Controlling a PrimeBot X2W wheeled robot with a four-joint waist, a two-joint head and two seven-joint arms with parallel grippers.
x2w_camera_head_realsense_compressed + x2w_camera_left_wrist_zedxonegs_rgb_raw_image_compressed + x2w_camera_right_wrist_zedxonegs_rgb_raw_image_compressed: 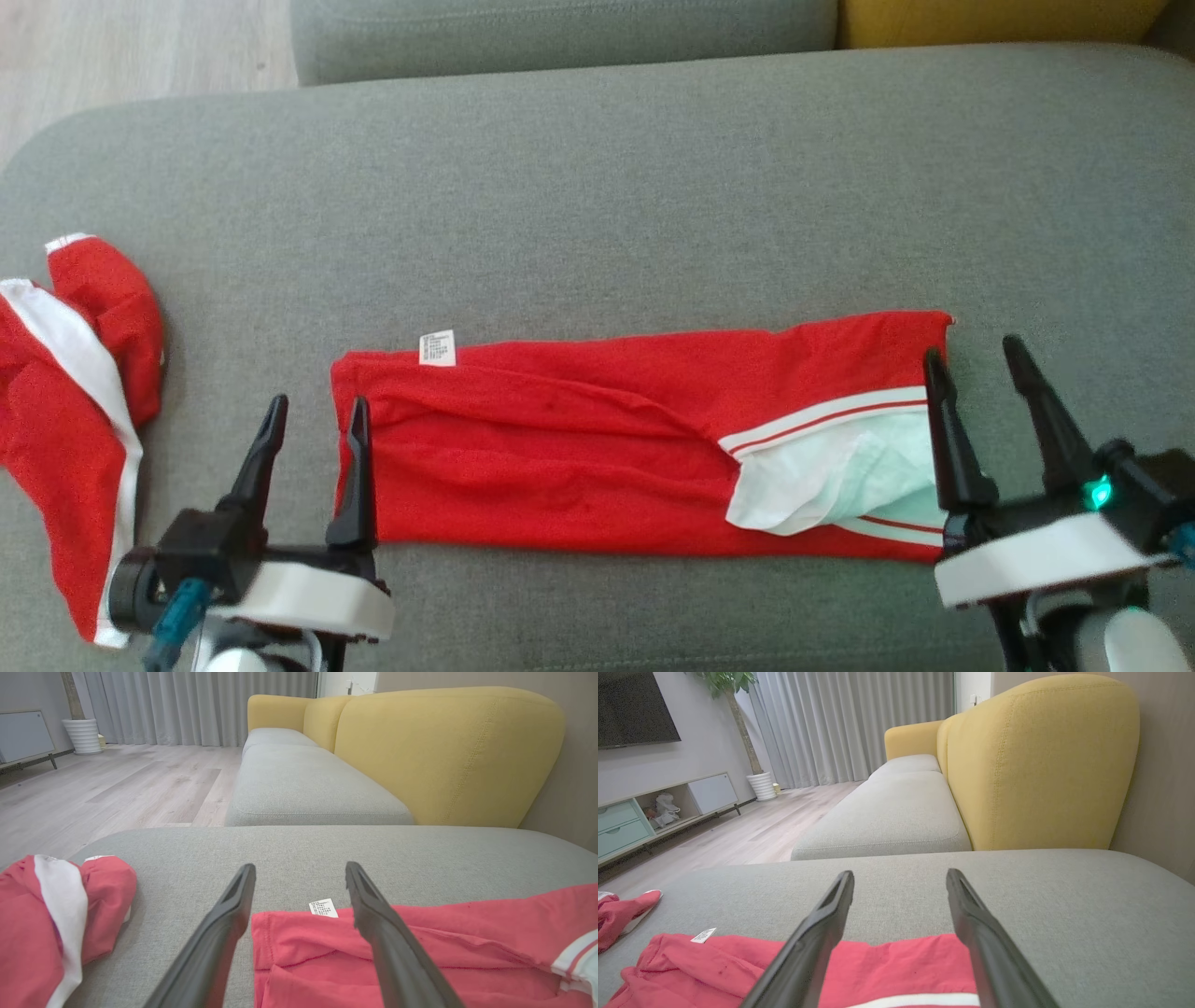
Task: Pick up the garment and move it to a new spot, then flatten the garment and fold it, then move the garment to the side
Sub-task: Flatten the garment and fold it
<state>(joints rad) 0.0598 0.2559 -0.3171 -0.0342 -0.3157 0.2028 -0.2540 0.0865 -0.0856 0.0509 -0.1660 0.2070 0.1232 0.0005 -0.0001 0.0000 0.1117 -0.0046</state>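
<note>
A red garment point(597, 439) with white stripes and a white label lies folded into a long band on the grey sofa seat point(616, 187). Its pale lining shows at the right end. My left gripper point(316, 415) stands open at the band's left end, with its right finger over the red edge and nothing held. My right gripper point(978, 362) stands open at the right end, its left finger over the striped hem. The left wrist view shows the garment point(448, 947) under my open gripper point(300, 872). The right wrist view shows the garment point(887, 970) below my open gripper point(900, 879).
A second red and white garment point(65, 411) lies bunched at the seat's left edge, also in the left wrist view point(51, 924). Yellow backrest cushions point(444, 751) rise behind the seat. Wooden floor point(107, 788) lies beyond the left end.
</note>
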